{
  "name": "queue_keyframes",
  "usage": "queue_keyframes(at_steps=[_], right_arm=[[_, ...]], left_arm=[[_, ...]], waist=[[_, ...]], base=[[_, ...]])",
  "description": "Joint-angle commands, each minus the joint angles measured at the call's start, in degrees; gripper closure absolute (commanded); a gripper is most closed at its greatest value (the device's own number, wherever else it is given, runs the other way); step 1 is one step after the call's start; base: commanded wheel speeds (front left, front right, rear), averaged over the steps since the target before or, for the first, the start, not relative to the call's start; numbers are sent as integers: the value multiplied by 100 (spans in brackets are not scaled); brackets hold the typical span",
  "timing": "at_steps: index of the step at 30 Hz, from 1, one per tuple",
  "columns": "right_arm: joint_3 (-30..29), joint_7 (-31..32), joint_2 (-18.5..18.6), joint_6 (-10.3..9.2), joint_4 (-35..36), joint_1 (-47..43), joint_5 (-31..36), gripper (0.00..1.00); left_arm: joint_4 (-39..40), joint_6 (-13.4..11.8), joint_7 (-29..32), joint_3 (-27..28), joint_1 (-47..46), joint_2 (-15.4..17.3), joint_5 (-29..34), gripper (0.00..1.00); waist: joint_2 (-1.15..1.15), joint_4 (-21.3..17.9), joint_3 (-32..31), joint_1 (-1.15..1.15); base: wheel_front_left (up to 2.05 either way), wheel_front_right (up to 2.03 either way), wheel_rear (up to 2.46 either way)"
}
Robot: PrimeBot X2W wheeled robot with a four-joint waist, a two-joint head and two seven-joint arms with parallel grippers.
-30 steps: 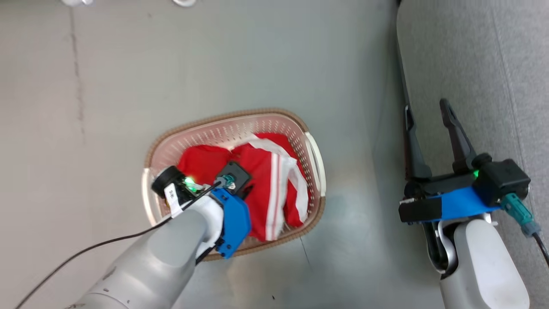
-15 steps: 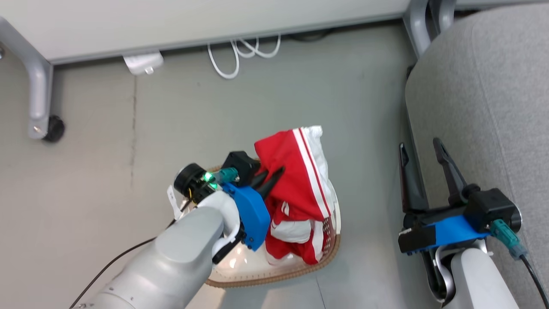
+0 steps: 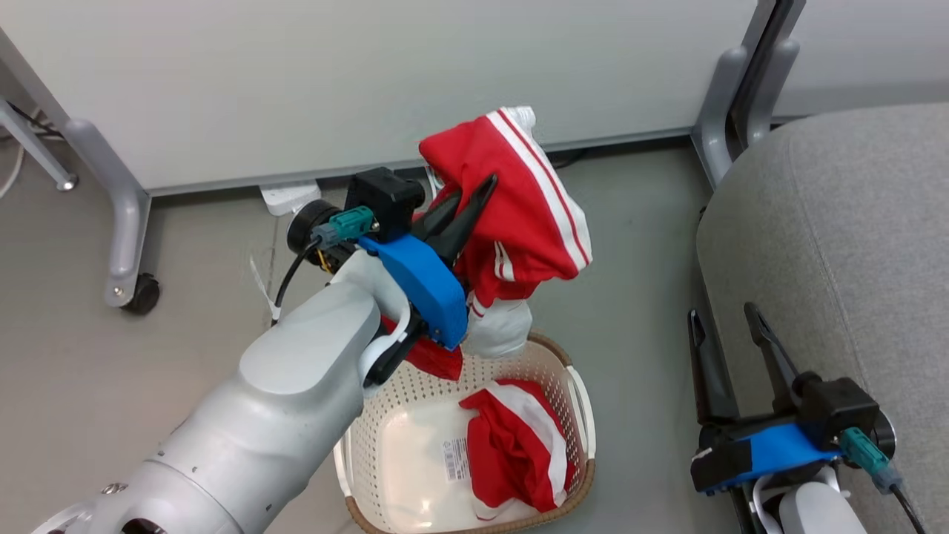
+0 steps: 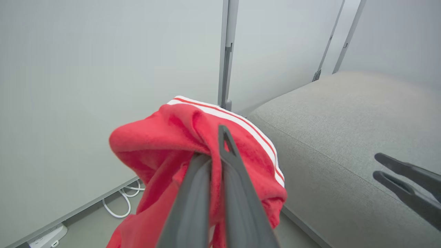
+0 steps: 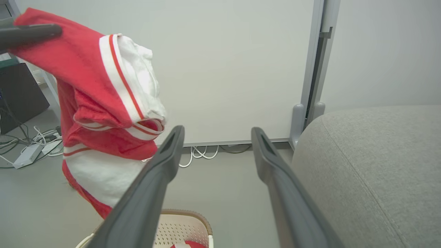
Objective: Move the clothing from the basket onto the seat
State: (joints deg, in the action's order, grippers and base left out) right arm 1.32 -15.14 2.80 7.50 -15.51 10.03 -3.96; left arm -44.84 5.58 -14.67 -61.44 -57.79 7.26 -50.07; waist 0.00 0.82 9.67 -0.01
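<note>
Head view: left fingers (image 3: 471,211) tight on soft red striped clothing (image 3: 526,222), right fingers (image 3: 767,345) apart.

pale partition panel (image 3: 296,74), grey castered leg (image 3: 124,222), looped white cables (image 5: 198,153), white power strip (image 3: 288,196), grey floor (image 3: 74,386)

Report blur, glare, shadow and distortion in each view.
Head view: even soft light, sharp, faint sheen inside the basket. Left wrist view: left gripper near the lens is soft, partition posts lean. Right wrist view: right gripper blurs toward the bottom edge; seat weave crisp.
</note>
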Motion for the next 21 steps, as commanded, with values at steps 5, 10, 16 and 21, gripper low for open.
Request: queue_keyframes(at_steps=[5, 10, 16, 21], right_arm=[[-17, -2, 16, -2, -53, -293, -58, 0], [28, -2, 16, -2, -79, -430, -90, 0], [69, -2, 16, -2, -104, -588, -123, 0], [77, -2, 16, -2, -61, -613, -133, 0]], left_arm=[[447, -160, -2, 117, -94, 34, -61, 100], [724, -253, 79, 145, -96, 51, -115, 100], [1005, -372, 245, 100, 31, 111, -164, 100], [1240, -457, 328, 97, 88, 192, -194, 100]], waist=[[0, 69, -415, 1], [0, 101, -642, 1], [0, 131, -921, 1], [0, 147, -975, 1]], base=[[0, 0, 0], [0, 0, 0], [0, 0, 0], [0, 0, 0]])
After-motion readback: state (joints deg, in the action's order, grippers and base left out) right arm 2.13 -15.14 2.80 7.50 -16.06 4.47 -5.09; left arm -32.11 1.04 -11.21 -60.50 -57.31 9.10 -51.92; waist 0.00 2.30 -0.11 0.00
